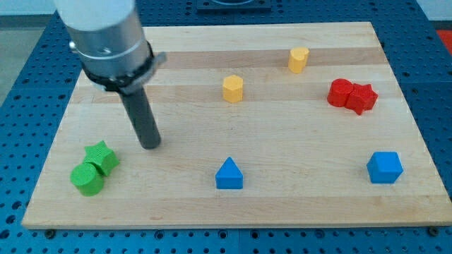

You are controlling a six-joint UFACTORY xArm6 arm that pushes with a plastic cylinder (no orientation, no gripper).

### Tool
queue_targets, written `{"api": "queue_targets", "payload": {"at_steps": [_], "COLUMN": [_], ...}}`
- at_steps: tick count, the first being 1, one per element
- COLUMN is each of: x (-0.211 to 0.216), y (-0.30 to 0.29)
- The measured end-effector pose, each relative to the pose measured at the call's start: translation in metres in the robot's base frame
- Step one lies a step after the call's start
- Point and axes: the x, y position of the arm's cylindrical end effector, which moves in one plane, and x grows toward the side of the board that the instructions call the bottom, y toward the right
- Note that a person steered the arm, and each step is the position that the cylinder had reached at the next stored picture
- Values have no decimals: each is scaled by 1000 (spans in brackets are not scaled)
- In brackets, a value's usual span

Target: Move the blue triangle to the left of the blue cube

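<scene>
The blue triangle [229,174] lies near the view's bottom, about the middle of the wooden board. The blue cube [385,167] lies at the view's lower right, well to the right of the triangle. My tip [150,144] rests on the board to the left of the triangle and slightly above it, apart from it. The tip is just right of and above the green blocks and touches no block.
A green star [102,157] and a green cylinder [87,178] sit together at the lower left. Two yellow blocks [233,89] [298,60] lie toward the top. Two red blocks [341,92] [362,98] touch at the upper right. The wooden board [212,208] ends near the view's bottom.
</scene>
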Motion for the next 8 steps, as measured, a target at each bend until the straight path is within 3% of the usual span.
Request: {"api": "queue_targets", "payload": {"at_steps": [2, 6, 8], "x": [51, 78, 93], "y": [44, 176, 194]}}
